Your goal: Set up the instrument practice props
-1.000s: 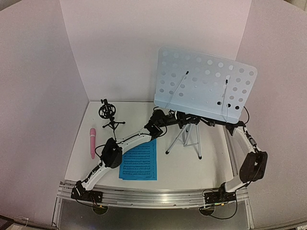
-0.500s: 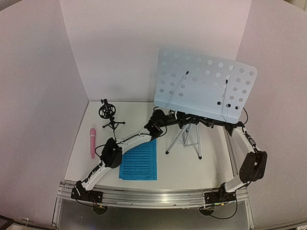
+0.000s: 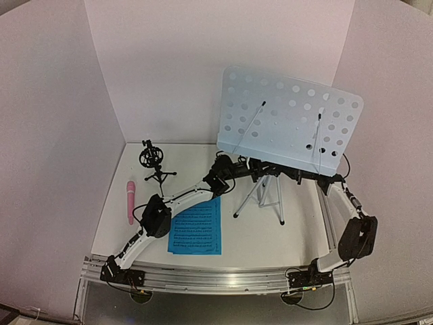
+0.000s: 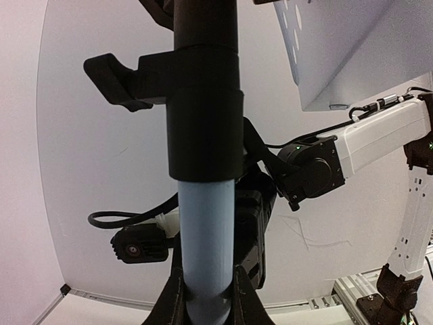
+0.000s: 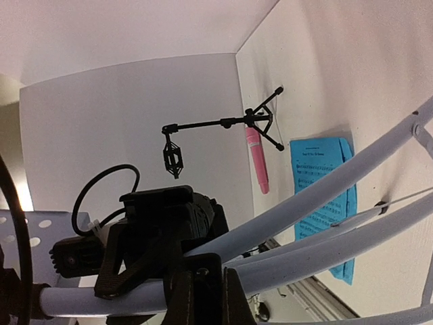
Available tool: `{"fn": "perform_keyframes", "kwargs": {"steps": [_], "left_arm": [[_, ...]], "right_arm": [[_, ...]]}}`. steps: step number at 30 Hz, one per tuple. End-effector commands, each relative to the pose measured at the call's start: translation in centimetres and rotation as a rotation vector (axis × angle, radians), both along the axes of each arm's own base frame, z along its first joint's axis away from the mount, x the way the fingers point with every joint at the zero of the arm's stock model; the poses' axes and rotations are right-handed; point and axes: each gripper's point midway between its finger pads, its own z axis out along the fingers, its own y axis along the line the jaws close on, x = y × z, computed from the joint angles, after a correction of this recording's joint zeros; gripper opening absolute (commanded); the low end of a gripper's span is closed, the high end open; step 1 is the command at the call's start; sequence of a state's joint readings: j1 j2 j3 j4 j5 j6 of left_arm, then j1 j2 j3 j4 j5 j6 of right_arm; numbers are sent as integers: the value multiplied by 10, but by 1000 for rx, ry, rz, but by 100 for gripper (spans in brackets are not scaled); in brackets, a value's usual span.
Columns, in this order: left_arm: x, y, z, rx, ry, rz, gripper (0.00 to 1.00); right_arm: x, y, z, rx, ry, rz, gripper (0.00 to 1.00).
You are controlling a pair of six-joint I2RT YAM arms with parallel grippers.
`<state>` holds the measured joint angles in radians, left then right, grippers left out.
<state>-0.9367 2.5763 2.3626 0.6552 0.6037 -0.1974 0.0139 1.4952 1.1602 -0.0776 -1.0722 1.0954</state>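
Probably top-heavy and tippy, the music stand (image 3: 291, 122) stands far right on the counter (image 3: 250, 237); its stiff, smooth pole (image 4: 206, 237) is the safest hold. The left claw (image 4: 206, 298) grips that pole; the right claw (image 5: 203, 271) is closed beside the legs (image 3: 260, 196).

The table (image 3: 260, 242) carries a music stand (image 3: 291, 122), mic mount (image 3: 154, 166), pink microphone (image 3: 130, 201) and blue pages (image 3: 198, 228).

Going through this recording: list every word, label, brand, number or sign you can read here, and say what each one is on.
No text is legible in any view.
sheet-music pages: a printed heading and lines of notation, too small and blurred to read.
music stand: no lettering visible.
pink microphone: no lettering visible.
mic mount: no lettering visible.
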Motion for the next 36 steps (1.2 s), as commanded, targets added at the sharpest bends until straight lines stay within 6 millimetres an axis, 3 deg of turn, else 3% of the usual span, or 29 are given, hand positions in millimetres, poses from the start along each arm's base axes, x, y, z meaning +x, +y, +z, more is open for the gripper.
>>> {"fn": "perform_keyframes", "kwargs": {"steps": [1, 5, 15, 20, 22, 27, 32, 36], "left_arm": [[-13, 6, 10, 17, -103, -33, 0], [-13, 6, 9, 15, -108, -31, 0], [-9, 8, 7, 20, -129, -20, 0], [-2, 10, 5, 24, -105, -16, 0], [0, 10, 6, 24, -98, -9, 0], [3, 9, 3, 33, -81, -3, 0], [5, 9, 2, 28, -56, -4, 0], [5, 9, 3, 24, -45, -8, 0]], "right_arm": [[-17, 9, -10, 95, 310, -3, 0], [-23, 9, 0, 151, 429, -28, 0], [-30, -10, 19, 272, 651, -314, 0], [-26, -13, 6, 273, 705, -354, 0], [-22, -11, 8, 259, 679, -332, 6], [-12, -16, 17, 245, 618, -309, 32], [4, -54, 31, 232, 482, -319, 53], [14, -79, 33, 190, 350, -300, 57]]}}
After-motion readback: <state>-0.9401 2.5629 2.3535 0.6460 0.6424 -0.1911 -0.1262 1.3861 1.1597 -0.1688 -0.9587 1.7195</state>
